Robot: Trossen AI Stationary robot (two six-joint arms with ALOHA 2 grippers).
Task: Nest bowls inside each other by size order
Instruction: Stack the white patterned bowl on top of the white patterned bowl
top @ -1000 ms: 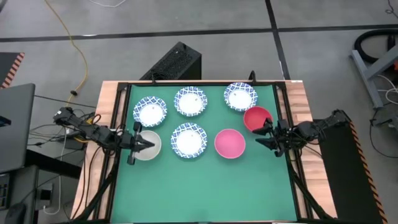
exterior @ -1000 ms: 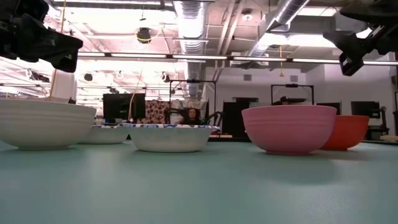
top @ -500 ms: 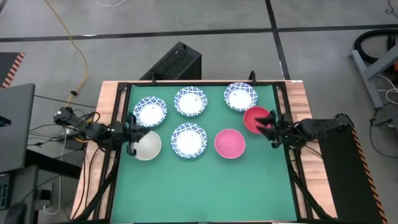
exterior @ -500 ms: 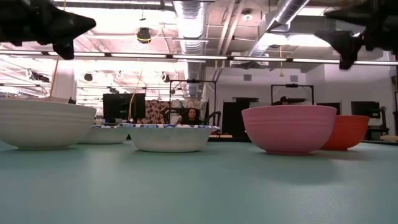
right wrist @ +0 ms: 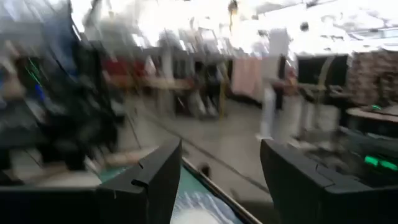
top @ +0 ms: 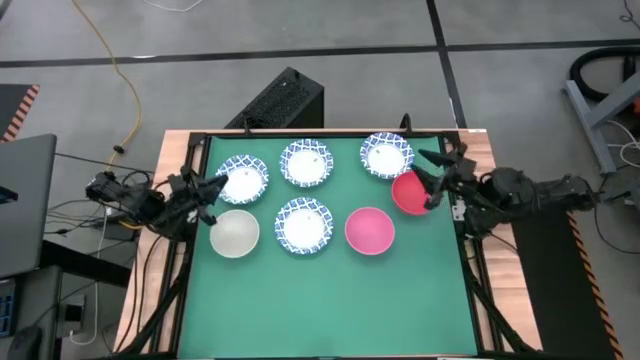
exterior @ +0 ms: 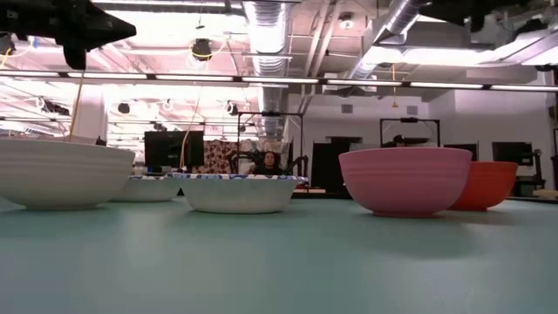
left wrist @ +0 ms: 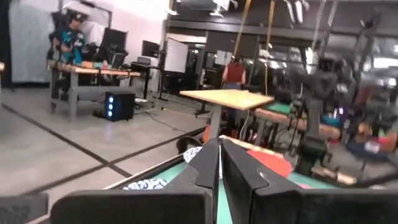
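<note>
— On the green surface [top: 330,300], far left: what's there?

— Left end effector [top: 213,188], fingers clenched together with nothing between them, raised at the surface's left edge. It sits between a blue-rimmed bowl [top: 241,178] and the plain off-white bowl [top: 234,233], touching neither.

— Moving right?

— Two more blue-rimmed bowls, one in the back row [top: 307,163] and one nearer the front [top: 304,225]. All stand apart; none is nested.

— Then?

— Pink bowl [top: 369,230], upright, just right of the front blue-rimmed one. Behind it, a fourth blue-rimmed bowl [top: 387,155] near the back right corner, with the red bowl [top: 409,192] just beside it at the right edge.

— Right arm?

— Right end effector [top: 432,178] hangs over the red bowl's right side, fingers spread wide, released, holding nothing. From table height it's partly in frame at the top right; the pink bowl stands in front of the red one, both resting on the surface.
</note>
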